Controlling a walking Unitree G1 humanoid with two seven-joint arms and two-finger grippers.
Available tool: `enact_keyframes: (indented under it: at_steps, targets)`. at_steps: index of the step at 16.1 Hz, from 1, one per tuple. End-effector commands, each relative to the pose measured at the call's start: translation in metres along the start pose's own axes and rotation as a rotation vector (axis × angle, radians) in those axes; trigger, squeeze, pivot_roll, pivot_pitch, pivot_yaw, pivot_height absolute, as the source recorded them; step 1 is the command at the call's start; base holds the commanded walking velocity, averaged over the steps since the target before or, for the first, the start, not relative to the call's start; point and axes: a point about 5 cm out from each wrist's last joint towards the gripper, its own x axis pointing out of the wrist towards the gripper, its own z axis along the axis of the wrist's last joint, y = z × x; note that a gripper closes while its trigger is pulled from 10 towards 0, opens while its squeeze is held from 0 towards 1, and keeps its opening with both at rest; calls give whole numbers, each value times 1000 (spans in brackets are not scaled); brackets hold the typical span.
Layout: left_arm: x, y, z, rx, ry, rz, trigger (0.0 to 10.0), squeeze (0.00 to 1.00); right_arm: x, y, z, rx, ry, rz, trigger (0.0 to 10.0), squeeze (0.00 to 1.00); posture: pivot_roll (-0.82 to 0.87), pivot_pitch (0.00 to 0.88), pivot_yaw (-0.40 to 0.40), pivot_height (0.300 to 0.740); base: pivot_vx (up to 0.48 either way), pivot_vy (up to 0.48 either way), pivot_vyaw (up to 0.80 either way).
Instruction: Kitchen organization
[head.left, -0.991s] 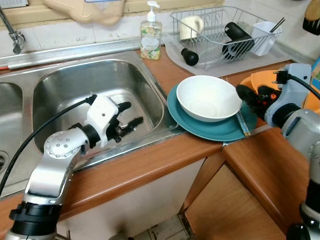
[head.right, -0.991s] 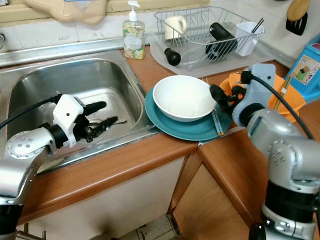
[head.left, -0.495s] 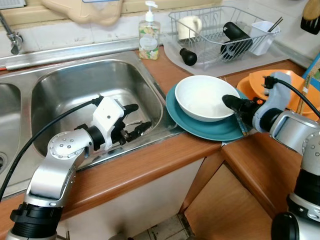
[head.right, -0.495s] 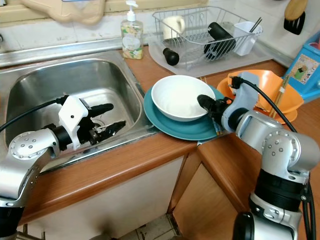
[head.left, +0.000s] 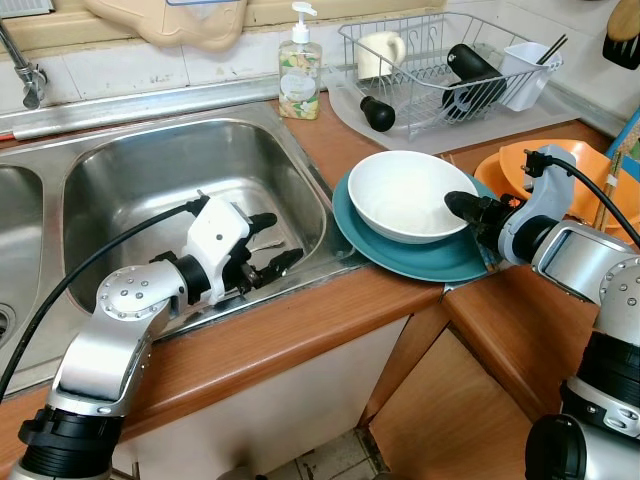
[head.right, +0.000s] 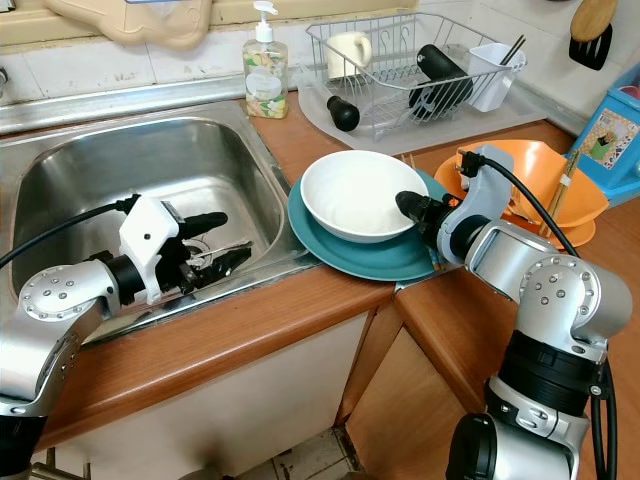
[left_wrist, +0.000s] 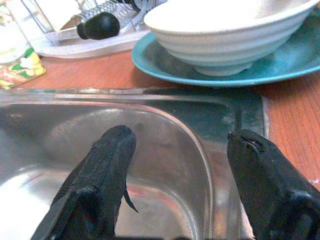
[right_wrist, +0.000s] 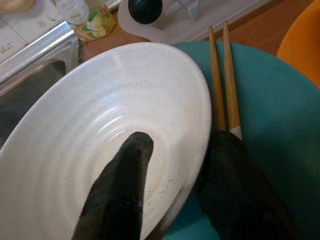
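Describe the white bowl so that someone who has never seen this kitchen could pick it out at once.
Right of the steel sink, on the wooden counter, lies a teal plate. The white bowl sits on it, its rim between the right gripper's fingers; the neighbouring bowl is orange.

Home kitchen: stainless steel sink (head.left: 150, 170) set in a wooden countertop (head.left: 300, 330), soap dispenser (head.left: 300, 65) and wire dish rack (head.left: 440, 60) along the back edge, white bowl (head.left: 415, 195) on teal plate (head.left: 420, 255).
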Motion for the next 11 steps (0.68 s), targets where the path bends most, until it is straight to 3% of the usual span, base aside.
enact_keyframes:
  at_steps: [1, 11]
  targets:
    - [0, -1, 1, 15, 9, -4, 10000, 0, 0, 2, 3, 7, -4, 4, 0, 0, -187, 0, -29, 740, 0, 0, 0]
    - [1, -2, 5, -2, 3, -6, 10000, 0, 0, 4, 7, 15, -31, -10, 0, 0, -183, 0, -22, 740, 0, 0, 0]
